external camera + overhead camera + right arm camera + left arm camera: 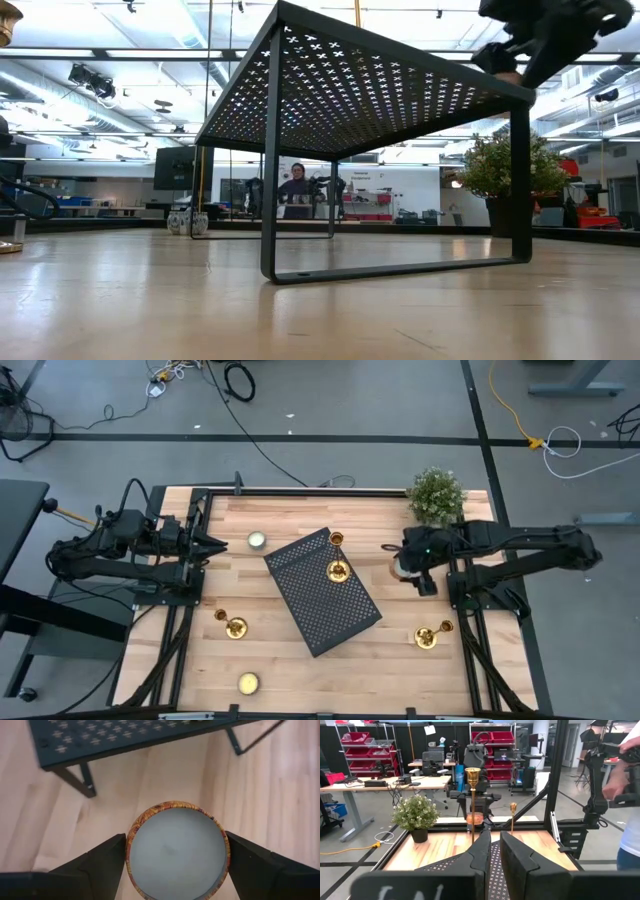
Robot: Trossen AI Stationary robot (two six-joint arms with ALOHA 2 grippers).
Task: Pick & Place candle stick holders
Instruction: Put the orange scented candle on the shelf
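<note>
One gold candle stick holder stands upright on the black perforated rack (pixel 320 600) at mid-table. Another holder (pixel 232 625) stands on the wood to the rack's left. One more (pixel 430 635) stands at the near right. My right gripper (pixel 405 568) hangs just off the rack's right side, shut on a round white candle with a patterned rim (pixel 175 852). My left gripper (pixel 215 544) waits shut and level at the table's left edge, touching nothing. My right gripper pinches the round candle between its two fingers (pixel 100 862), one on each opposite side of the patterned rim (pixel 131 855). The fingers slant downward from the table's right. The candle is lifted clear of the wood, with its flat white face turned toward the wrist camera.
A potted plant (pixel 436 495) stands at the far right corner, close behind my right arm. Two flat tealights lie on the wood, one far left of the rack (pixel 257 540) and one near the front edge (pixel 248 683). A person (pixel 630 795) stands beyond the table's front side.
</note>
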